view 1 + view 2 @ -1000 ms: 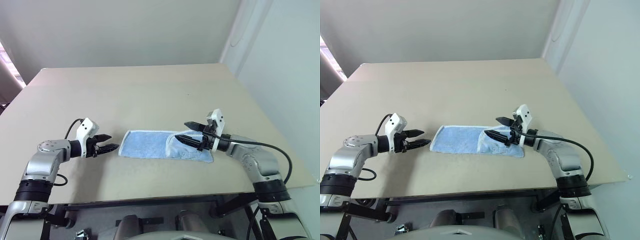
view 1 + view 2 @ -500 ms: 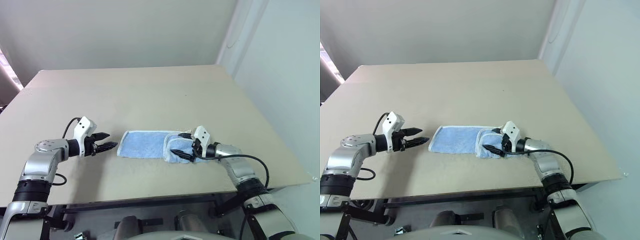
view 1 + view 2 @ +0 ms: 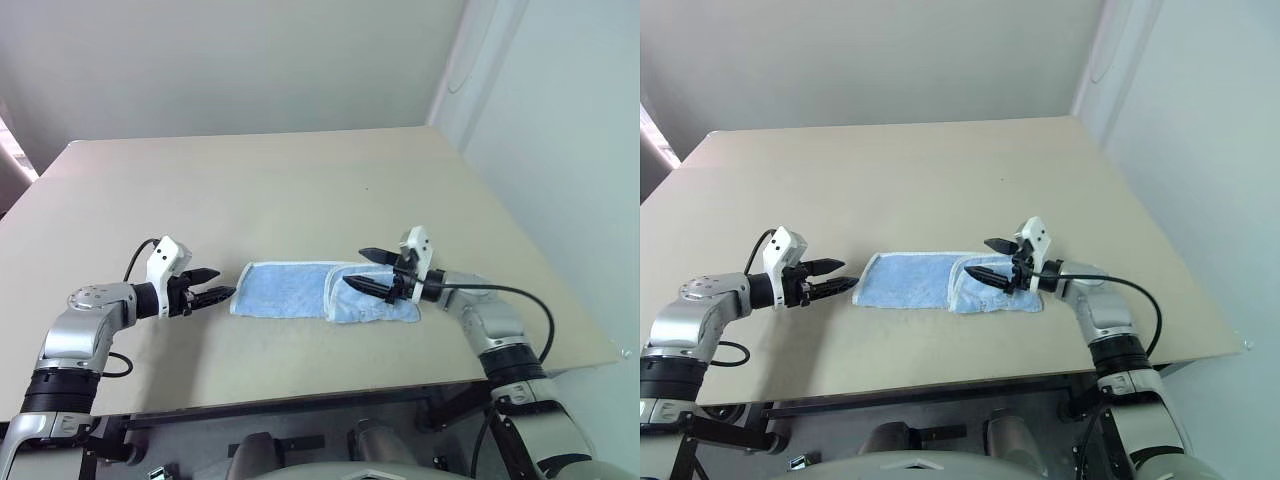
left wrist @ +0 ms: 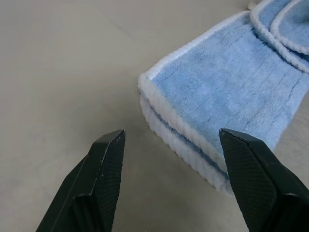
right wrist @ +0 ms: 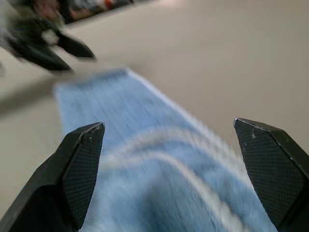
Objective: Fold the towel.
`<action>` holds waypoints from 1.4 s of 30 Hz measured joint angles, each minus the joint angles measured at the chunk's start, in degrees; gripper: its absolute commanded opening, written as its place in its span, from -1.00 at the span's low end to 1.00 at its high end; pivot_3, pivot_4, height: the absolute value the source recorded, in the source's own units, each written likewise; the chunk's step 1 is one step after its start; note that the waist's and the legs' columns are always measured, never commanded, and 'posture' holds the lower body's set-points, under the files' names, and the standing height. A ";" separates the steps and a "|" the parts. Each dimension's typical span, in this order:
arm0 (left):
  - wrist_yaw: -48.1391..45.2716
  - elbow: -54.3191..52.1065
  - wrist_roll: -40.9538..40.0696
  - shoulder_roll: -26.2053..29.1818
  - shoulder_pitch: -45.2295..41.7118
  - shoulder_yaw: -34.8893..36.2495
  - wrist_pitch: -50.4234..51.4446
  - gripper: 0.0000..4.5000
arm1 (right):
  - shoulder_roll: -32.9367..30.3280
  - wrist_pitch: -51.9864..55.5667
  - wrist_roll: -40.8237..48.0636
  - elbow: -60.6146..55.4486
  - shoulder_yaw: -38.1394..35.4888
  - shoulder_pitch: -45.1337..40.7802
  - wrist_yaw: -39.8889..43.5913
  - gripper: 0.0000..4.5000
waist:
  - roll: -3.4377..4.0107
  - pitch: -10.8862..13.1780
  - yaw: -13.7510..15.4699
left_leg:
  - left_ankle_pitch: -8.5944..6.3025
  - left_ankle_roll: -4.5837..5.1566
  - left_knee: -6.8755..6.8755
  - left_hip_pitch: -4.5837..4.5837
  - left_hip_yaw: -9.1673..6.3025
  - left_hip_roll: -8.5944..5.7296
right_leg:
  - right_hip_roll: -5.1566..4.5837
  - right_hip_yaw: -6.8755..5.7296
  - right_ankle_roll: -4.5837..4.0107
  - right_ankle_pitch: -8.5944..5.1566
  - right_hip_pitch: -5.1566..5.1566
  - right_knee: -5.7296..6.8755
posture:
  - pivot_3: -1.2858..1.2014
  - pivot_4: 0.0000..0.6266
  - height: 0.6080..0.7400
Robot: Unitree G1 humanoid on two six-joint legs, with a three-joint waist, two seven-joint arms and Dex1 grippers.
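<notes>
Now the towel (image 3: 322, 293) lies folded near the desk's (image 3: 300, 190) six o'clock edge, left pincer (image 3: 212, 284) apart at its nine o'clock end, right pincer (image 3: 363, 270) apart above its three o'clock end.

Right wrist view is motion-blurred: I can't read the towel (image 5: 159, 169) weave or edging clearly there, and its near end runs off the frame. The left gripper (image 5: 46, 46) at the far end is a dark smear, its two fingers blurred but separable. Stuff beyond the table (image 5: 231, 53) edge is just coloured blur.

Left wrist view: towel's far end is cut by the frame edge, so I can't see where the folded-over flap stops.

Head views: right gripper (image 3: 372, 270) covers part of the flap under it; I can't tell whether its lower finger touches the cloth. No tag that I can make out.
</notes>
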 measured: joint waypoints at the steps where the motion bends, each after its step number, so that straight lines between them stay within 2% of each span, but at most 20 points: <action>1: 0.34 0.00 -0.43 0.00 -0.04 0.34 0.69 0.45 | -0.95 1.11 0.68 -1.73 0.02 0.13 1.26 0.99 | 0.00 0.00 0.02 | 0.00 0.00 0.00 0.00 0.00 0.00 | 0.00 0.00 0.01 -0.01 0.00 0.00 | 0.03 -1.00 1.00; 9: 1.45 0.01 -1.91 0.38 -0.16 1.51 4.77 0.45 | -4.15 2.56 -0.34 -3.76 2.95 3.15 7.52 0.99 | -0.01 0.00 -0.04 | 0.00 -0.01 0.12 0.02 -0.01 -0.02 | -0.01 -0.02 -0.01 -0.01 0.04 0.00 | 0.03 -1.00 1.00; 17: 2.87 -1.07 -1.57 0.32 0.11 0.02 7.32 0.45 | -1.82 -6.74 -8.59 4.14 4.98 3.00 1.93 0.99 | 0.00 0.00 -0.03 | 0.00 -0.01 0.05 0.01 0.00 -0.03 | -0.01 -0.02 -0.02 0.00 0.02 -0.01 | 0.03 -1.00 1.00; 21: 3.18 -2.96 -3.26 -1.21 0.10 -0.28 11.17 0.99 | -1.24 -8.07 -9.33 4.46 5.02 2.97 0.64 1.00 | -0.01 0.00 0.00 | 0.00 -0.01 0.07 0.02 -0.01 -0.02 | -0.01 -0.02 -0.02 0.00 0.05 -0.01 | 0.03 -1.00 1.00; 29: 5.39 -3.37 -5.92 -1.82 -2.40 -0.88 23.73 0.99 | -1.37 -5.54 -9.88 3.68 5.11 3.00 -1.52 1.00 | -0.01 0.00 -0.12 | 0.00 -0.01 0.10 0.04 -0.04 -0.03 | 0.01 -0.02 0.00 0.00 0.07 0.00 | 0.03 -1.00 1.00; 42: 7.26 -6.74 -16.44 0.54 -4.06 4.25 46.01 0.99 | 1.01 -1.68 -10.50 2.78 5.16 2.87 -5.40 1.00 | -0.02 -0.01 -0.21 | 0.00 -0.01 0.10 0.05 -0.10 -0.02 | 0.03 -0.04 0.00 -0.01 0.08 0.00 | 0.03 -1.00 1.00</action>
